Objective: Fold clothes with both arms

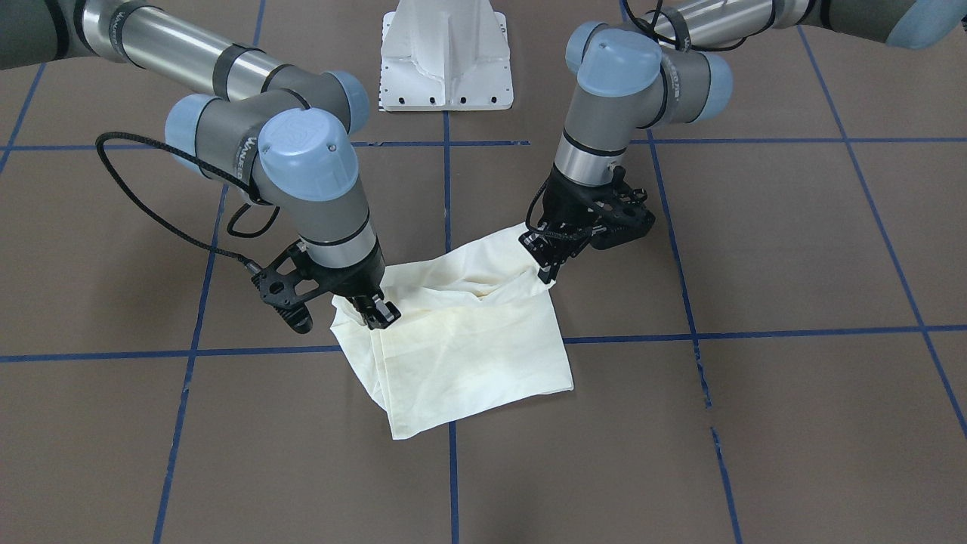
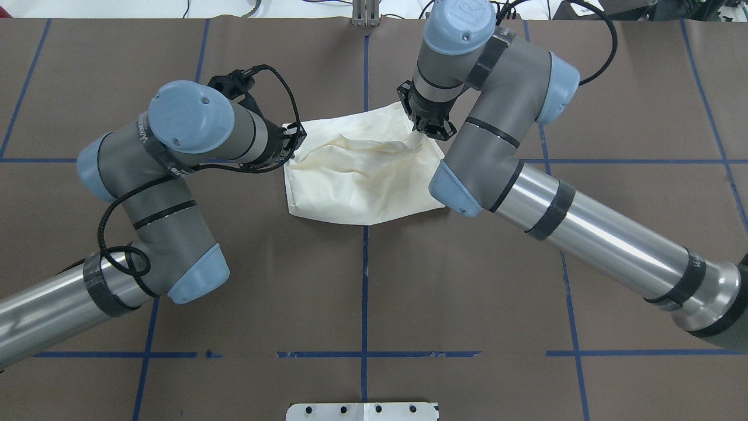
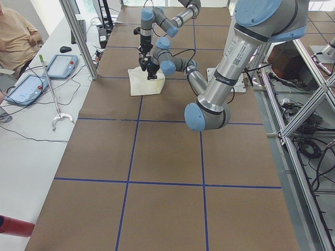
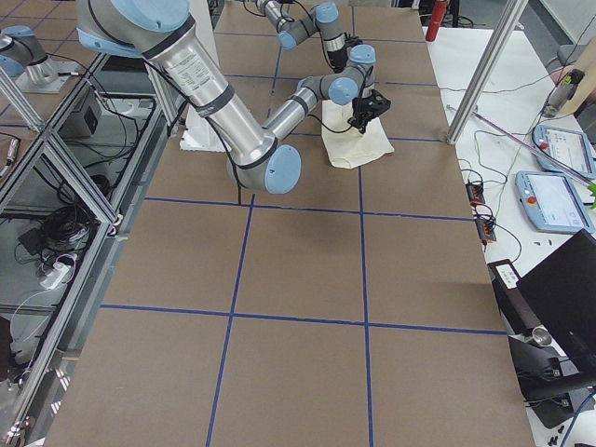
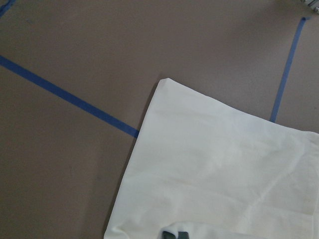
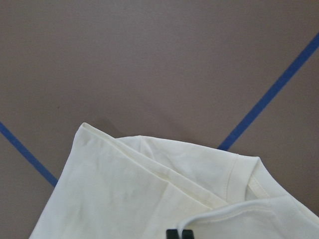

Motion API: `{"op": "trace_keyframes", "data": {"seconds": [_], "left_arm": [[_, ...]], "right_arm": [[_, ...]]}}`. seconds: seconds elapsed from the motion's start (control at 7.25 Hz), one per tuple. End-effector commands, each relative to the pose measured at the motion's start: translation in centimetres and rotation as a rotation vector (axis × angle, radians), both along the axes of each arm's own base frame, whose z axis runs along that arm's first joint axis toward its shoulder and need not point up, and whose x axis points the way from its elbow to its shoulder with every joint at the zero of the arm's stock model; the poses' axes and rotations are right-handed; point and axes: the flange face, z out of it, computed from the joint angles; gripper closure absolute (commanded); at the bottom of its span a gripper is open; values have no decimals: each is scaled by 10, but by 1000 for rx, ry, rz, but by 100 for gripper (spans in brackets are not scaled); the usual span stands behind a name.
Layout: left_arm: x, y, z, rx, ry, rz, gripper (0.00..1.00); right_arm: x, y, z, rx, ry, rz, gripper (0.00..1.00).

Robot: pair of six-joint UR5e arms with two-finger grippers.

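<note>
Both pincers are clamped on cloth. The right gripper [image 1: 375,311] pinches one raised edge of the cream T-shirt [image 1: 468,340], and the left gripper [image 1: 548,270] pinches the opposite one. Each wrist view shows the fingertips pressed together. Between them the fabric bunches into a ridge. Folded, plain side up, the T-shirt lies on the brown table [image 1: 755,415] across a blue tape line [image 1: 264,351], near the white pedestal [image 1: 446,60].
</note>
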Motion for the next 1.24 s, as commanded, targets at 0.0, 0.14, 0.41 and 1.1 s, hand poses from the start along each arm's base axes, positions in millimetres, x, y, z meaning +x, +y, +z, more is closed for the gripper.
{"op": "trace_keyframes", "data": {"seconds": [0.0,0.14,0.41,1.1], "left_arm": [[16,-53,32,74,-83,18,87],[16,-83,60,170,-106,-5,60],[-8,-117,80,258,-125,-36,36],[-36,-76,45,294,1,31,38]], "right_arm": [[-25,-42,28,95,4,-91,100],[-38,-70,56,189,4,-153,100],[14,-126,54,270,-36,-207,0],[-33,-83,20,227,-59,-143,35]]}}
